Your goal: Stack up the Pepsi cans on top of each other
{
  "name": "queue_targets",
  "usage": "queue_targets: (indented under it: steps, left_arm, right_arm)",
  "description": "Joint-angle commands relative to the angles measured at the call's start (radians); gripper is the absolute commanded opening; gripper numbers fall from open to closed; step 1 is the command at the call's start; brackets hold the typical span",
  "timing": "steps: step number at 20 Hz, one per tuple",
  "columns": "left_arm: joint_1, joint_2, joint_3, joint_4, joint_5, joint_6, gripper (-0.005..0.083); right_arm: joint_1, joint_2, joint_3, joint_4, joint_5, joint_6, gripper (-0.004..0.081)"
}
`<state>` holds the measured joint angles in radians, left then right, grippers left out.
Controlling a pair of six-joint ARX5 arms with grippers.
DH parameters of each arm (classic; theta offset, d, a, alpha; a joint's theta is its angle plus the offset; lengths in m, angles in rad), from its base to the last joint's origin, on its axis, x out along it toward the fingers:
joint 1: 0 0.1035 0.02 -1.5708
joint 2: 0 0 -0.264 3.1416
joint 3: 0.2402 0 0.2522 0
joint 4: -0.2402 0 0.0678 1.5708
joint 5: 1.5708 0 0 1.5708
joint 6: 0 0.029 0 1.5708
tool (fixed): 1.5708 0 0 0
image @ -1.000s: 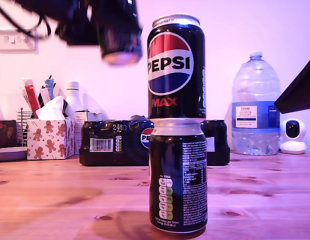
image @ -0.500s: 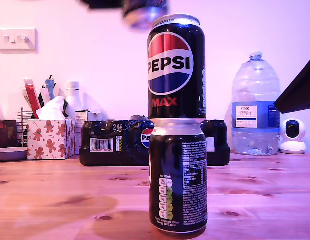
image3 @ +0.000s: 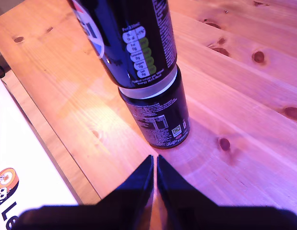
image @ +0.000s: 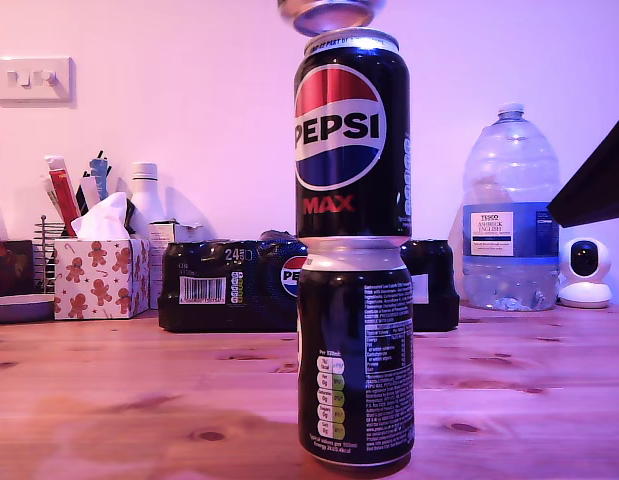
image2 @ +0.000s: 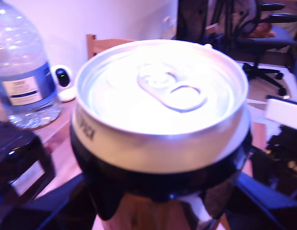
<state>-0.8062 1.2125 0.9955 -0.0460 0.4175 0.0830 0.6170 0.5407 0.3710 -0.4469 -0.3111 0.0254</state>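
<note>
We are on the last placement. Our first end effector [image2: 162, 196] grips the third can [image: 329, 14] just above the top can [image: 351, 140], which stands on the bottom can [image: 355, 360] on the worktop [image: 109, 400]. The third can looks slightly off toward the exterior view's left. Next it needs centring, a gentle lowering, then release. Our second end effector [image3: 154, 163] hangs closed and empty nearby.

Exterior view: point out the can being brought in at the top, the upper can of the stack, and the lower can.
Third Pepsi can [image: 329, 14]: exterior view, on its silver base.
Upper Pepsi can [image: 339, 128]: exterior view, on the globe logo.
Lower Pepsi can [image: 355, 360]: exterior view, on its black side.
</note>
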Motion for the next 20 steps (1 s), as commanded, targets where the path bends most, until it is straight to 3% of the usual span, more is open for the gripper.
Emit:
queue_targets:
  steps: [1,20]
  left_arm:
    - [-0.016,-0.029,0.026,0.034,0.004,0.004,0.0473]
    - [-0.037,-0.021,0.023,-0.034,-0.027,0.031,0.0475]
  right_arm:
    - [0.006,0.004,-0.008,0.017,-0.001,0.000,-0.0013]
    - [0.006,-0.029,0.004,0.008,0.000,-0.008,-0.0013]
